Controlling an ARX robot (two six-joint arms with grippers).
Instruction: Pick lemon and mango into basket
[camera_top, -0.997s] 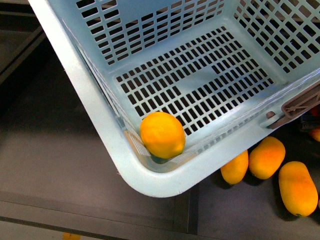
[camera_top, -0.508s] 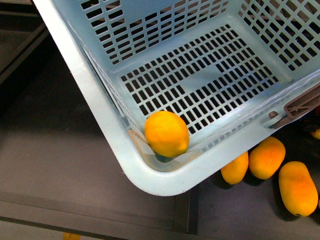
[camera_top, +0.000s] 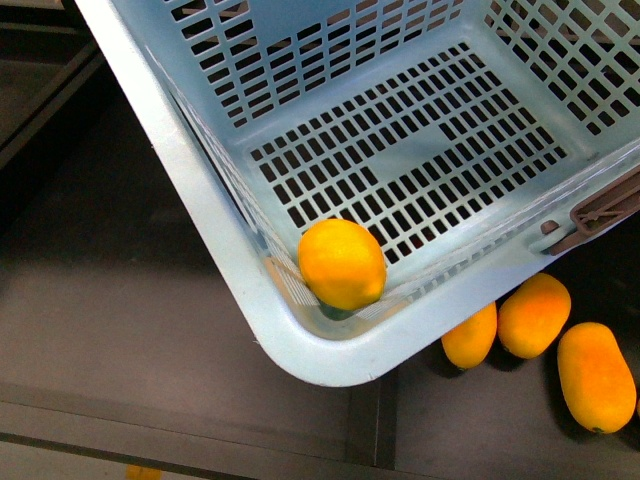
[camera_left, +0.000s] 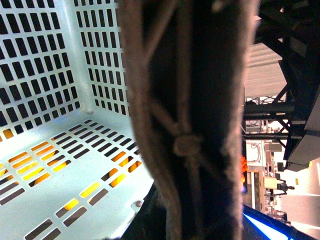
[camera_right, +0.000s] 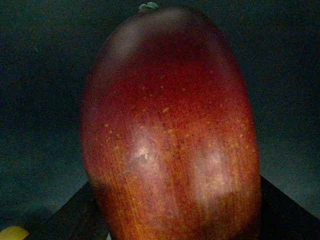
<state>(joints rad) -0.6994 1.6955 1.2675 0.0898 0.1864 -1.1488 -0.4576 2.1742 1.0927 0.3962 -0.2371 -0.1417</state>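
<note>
In the near corner of the basket (camera_top: 330, 362), the lemon (camera_top: 342, 264) sits snug against the walls. It's stayed put there while the whole basket drifted a bit to the right over the last second. So the lemon half is done imo. My right claw (camera_right: 175, 220) looks clamped around the red mango (camera_right: 170, 130), so I'd guess that goes in next. Left wrist cam is the brown handle (camera_left: 190, 125) right up close, plus part of the basket. My left claw looks closed around the handle.
</note>
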